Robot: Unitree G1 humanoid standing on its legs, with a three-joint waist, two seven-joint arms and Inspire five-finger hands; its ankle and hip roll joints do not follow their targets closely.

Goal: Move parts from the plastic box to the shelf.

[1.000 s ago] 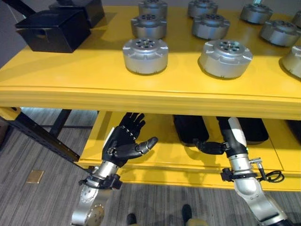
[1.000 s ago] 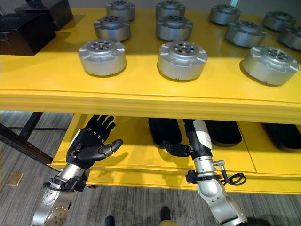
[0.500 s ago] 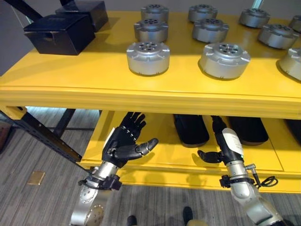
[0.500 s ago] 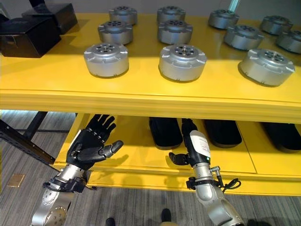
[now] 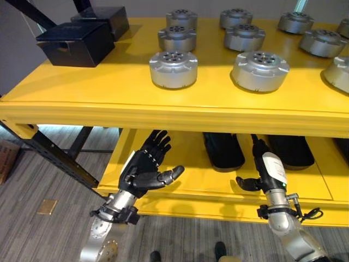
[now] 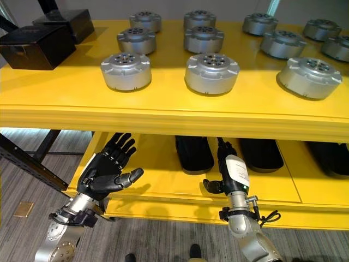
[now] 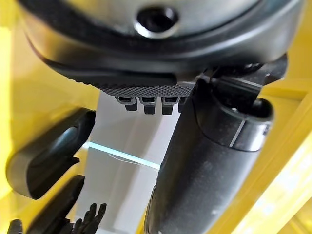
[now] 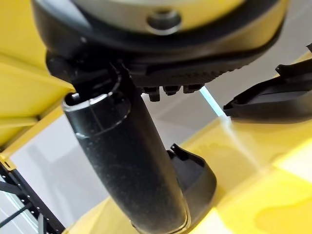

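Your left hand (image 5: 143, 170) hangs with fingers spread and empty before the lower shelf (image 5: 188, 164). Silver parts (image 5: 173, 69) sit in rows on the top shelf (image 5: 82, 87). Your right hand (image 6: 224, 166), fingers straight, holds nothing beside the black trays (image 6: 193, 154).

The shelf (image 5: 109, 98) is bright yellow, top board and lower board alike, with a paler glare across the middle of the frame. On it the round parts (image 5: 173, 69) are dull silver-grey metal with darker holes in their tops. At the upper left sit two boxes (image 5: 76, 42), matte black. Under the top board, the trays (image 6: 193, 154) on the lower board are black too. The left hand (image 5: 143, 169) is black on a silver-grey arm; the right hand (image 6: 224, 177) is black with a white patch. The floor (image 5: 49, 185) at the lower left is grey with a fine streaked pattern, crossed by a black frame bar (image 5: 49, 155).
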